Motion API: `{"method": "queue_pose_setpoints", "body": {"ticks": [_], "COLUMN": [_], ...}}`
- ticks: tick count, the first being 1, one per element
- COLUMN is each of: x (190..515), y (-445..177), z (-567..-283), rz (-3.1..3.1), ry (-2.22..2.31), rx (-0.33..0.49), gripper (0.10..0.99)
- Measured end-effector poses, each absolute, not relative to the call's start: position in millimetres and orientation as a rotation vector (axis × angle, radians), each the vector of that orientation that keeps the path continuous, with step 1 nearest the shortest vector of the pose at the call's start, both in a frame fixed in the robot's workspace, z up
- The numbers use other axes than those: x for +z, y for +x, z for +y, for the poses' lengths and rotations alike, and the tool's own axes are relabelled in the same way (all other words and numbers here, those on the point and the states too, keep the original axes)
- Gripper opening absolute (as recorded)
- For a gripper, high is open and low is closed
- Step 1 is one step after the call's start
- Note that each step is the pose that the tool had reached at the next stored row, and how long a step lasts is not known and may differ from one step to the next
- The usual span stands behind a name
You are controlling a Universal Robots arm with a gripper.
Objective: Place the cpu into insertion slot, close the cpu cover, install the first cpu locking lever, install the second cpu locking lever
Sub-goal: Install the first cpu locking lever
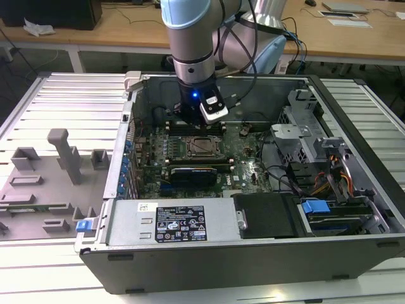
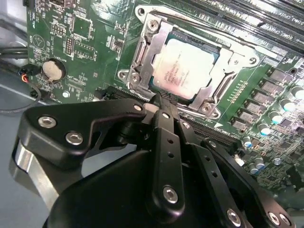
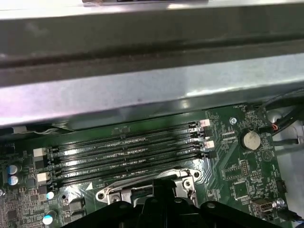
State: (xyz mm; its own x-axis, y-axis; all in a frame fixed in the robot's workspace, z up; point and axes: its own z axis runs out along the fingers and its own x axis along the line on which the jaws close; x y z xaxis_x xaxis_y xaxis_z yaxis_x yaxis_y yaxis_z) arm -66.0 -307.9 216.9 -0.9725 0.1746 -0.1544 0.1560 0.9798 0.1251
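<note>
The cpu [image 2: 184, 67], a flat square chip with a silvery-beige top, lies in the insertion slot [image 2: 219, 56] on the green board. The cpu cover [image 2: 142, 51], a silvery metal frame, lies flat around the chip. My gripper [image 2: 158, 101] hangs just off one side of the socket with its black fingers [image 2: 164, 142] drawn together, holding nothing. In the exterior view the gripper [image 1: 193, 126] hovers inside the open computer case, just behind the socket [image 1: 201, 147]. The first wrist view catches the socket's metal rim [image 3: 142, 187] beside the gripper's black body.
Long black memory slots [image 3: 128, 152] run beside the socket, under the case's metal wall [image 3: 142, 95]. A coin battery [image 2: 52, 70] sits on the board. A black card [image 1: 193, 172], cables [image 1: 285, 177] and drive bays [image 1: 335, 183] crowd the case. A grey fixture tray [image 1: 57, 164] lies at the exterior view's left.
</note>
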Motion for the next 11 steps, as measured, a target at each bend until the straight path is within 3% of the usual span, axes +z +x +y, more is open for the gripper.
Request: {"method": "queue_pose_setpoints", "body": {"ticks": [11], "x": [216.3], "y": [-56.6], "z": [-307.9], "rz": [3.039], "ry": [0.243], "rx": [0.162], "gripper": [0.106]}}
